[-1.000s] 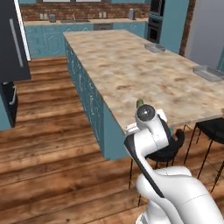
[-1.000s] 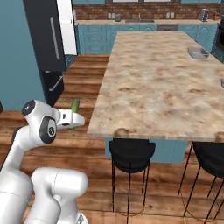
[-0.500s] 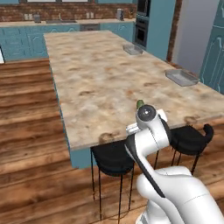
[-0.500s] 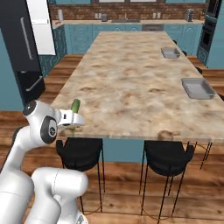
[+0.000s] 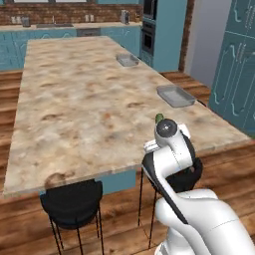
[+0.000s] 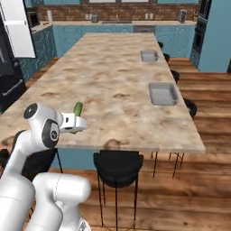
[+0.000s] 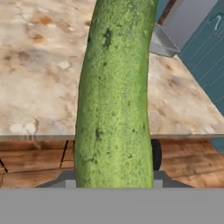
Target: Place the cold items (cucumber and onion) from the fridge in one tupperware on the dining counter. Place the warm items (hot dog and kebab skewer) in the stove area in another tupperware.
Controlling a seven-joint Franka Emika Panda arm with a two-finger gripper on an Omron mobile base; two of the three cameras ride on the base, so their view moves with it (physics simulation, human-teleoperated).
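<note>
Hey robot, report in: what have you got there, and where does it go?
Gripper shut on cucumber. Nearest tupperware ahead on dining counter. Path open.

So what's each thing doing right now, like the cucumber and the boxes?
cucumber: held upright in the fingers, above the counter edge
near tupperware: on the counter, open, empty
far tupperware: on the counter, open, looks empty
stools: tucked under the counter

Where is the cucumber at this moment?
The cucumber is held in the gripper, above the near edge of the dining counter; the nearer grey tupperware lies to its right.
</note>
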